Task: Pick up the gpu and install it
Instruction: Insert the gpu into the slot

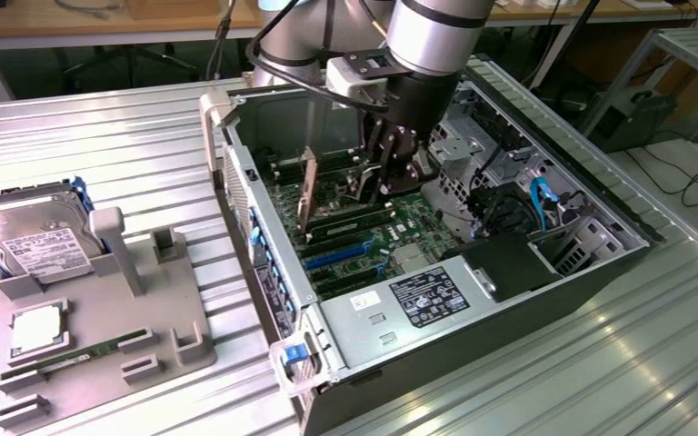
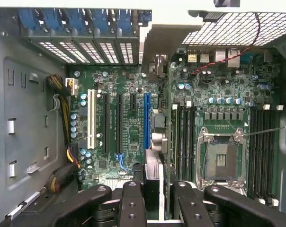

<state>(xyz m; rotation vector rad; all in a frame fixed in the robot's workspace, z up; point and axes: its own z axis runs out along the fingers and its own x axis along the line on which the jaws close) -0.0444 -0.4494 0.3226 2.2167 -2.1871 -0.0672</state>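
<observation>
Pincer (image 1: 388, 177) gripping gpu (image 1: 309, 189), upright inside case (image 1: 543, 282)

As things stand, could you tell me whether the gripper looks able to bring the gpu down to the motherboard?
Probably yes: the gripper holds the gpu upright inside the open case, above the motherboard, with nothing visibly between.

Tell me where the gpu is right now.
In the exterior view the gpu stands on edge inside the open computer case, over the motherboard, just to the exterior view's left of the gripper.
</observation>
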